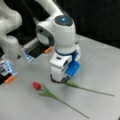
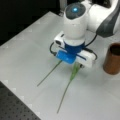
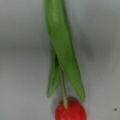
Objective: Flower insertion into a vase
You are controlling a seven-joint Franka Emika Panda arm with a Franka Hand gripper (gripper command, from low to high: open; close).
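Observation:
My gripper (image 1: pixel 60 80) (image 2: pixel 76 66) is above the table, over the head end of a tulip. That tulip's green stem (image 1: pixel 90 90) (image 2: pixel 65 93) runs out from under it, with a leaf (image 1: pixel 72 84) close by. The wrist view looks straight down on this tulip's red head (image 3: pixel 70 110) and long leaf (image 3: pixel 63 50) lying on the table; no fingers show there. A second tulip with a red head (image 1: pixel 36 85) lies free beside it, and its stem (image 2: pixel 47 75) shows too. The brown cylindrical vase (image 2: pixel 112 58) stands upright at a front view's right, apart from the gripper.
A second white arm (image 1: pixel 10 37) stands at a front view's left, with devices carrying orange parts (image 1: pixel 10 79) (image 1: pixel 48 50) near it. The grey table (image 2: pixel 25 50) ends in a black perforated board (image 2: pixel 15 107) at a front view's bottom left.

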